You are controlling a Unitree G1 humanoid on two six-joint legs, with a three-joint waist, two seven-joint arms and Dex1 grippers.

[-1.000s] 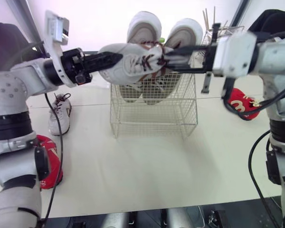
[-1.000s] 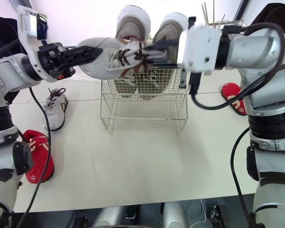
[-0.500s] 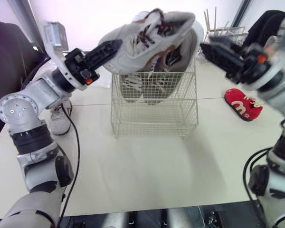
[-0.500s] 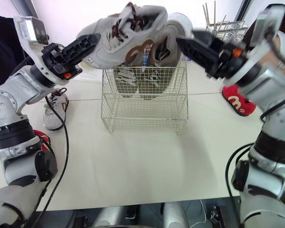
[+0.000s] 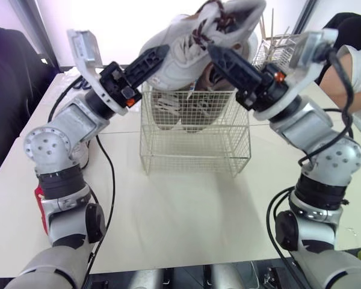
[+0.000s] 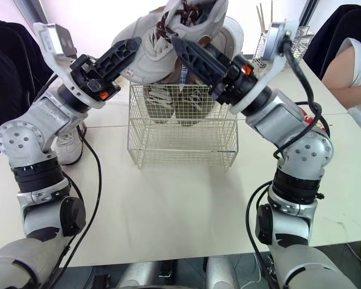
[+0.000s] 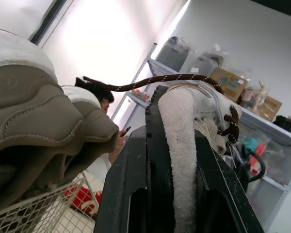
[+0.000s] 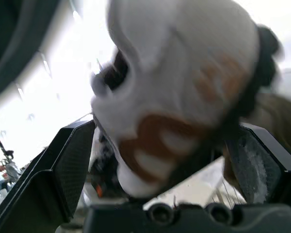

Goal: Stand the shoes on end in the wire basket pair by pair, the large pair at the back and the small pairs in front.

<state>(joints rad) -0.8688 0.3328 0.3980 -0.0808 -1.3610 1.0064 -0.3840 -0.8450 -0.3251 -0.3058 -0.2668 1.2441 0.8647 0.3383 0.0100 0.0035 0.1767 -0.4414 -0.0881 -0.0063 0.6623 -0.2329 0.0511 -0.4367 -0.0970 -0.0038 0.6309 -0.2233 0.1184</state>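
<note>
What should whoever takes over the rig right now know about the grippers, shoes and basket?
Left gripper: shut on the white lace-up sneaker with dark red laces, held tilted above the white wire basket.
Right gripper: open, fingers either side of that sneaker, apparently not clamping.
Done: the large grey-beige pair stands on end at the basket's back.
Left: stand the held sneaker in front, then its mate, the white sneaker on the table left of the basket, then any other small shoes.
</note>
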